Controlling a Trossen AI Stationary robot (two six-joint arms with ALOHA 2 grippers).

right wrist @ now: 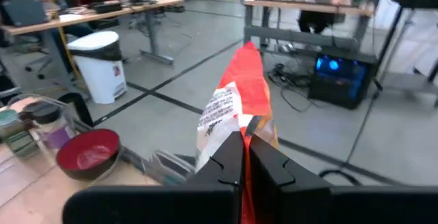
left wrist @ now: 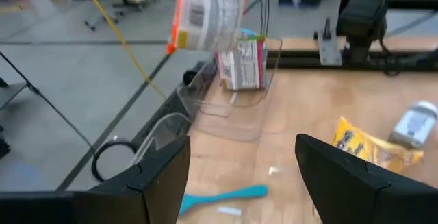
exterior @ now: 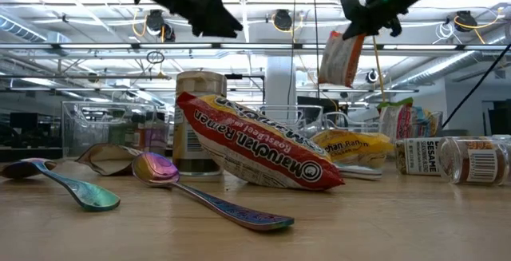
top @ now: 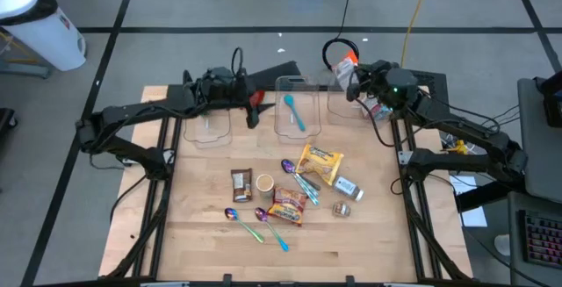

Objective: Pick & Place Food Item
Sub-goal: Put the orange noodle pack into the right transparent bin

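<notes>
An orange-and-white snack bag (exterior: 339,57) hangs in the air over the clear container at the far right (top: 351,104), which has a packet (left wrist: 243,63) inside. My right gripper (top: 356,78) is shut on the bag's top. My left gripper (top: 253,107) hovers open and holds nothing, between the far-left container (top: 209,127) and the middle container (top: 297,110). A blue spoon (top: 293,111) lies in the middle container. In the left wrist view the bag (left wrist: 205,11) hangs well beyond my open fingers. My right gripper pinches the bag's upper edge (right wrist: 236,125) between its two shut fingers, which come at it roughly level from the table's right side. The bag is lifted clear and hangs slack below the fingers (exterior: 369,13), above the far-right container.
Mid-table lie a ramen packet (top: 288,206), a yellow bag (top: 320,164), a small bottle (top: 347,188), a brown packet (top: 241,183), a small can (top: 263,182) and several iridescent spoons (top: 241,219). The near part of the wooden table (top: 351,252) is bare.
</notes>
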